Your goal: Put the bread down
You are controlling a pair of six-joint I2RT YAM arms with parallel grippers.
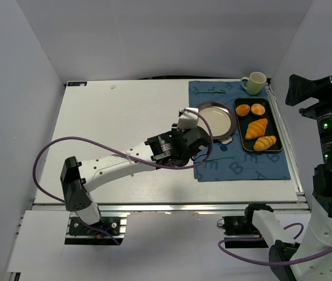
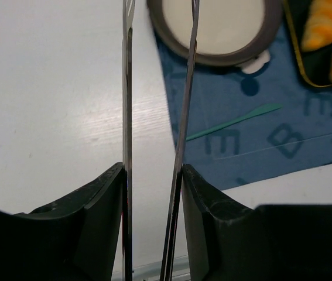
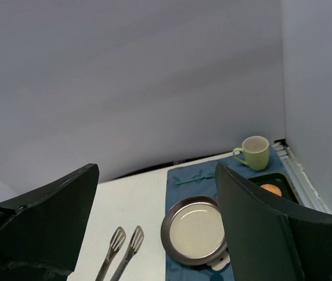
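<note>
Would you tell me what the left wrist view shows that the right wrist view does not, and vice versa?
Only the left wrist view: two croissants, a green pick lying on the blue mat, and the left end effector half open around the tongs. Only the right wrist view: the green mug and the round plate with its whole rim. Both: the plate, the mat and the tongs.

The top external view looks down from above and behind the arms over the whole table [image 1: 125, 117]. The left wrist view sits low and close, facing past the left gripper [image 2: 153, 175] along the tongs [image 2: 127, 117] to the plate [image 2: 212, 26]. The right wrist view, raised far back, faces the rear wall [image 3: 125, 76]. All three show the plate.
</note>
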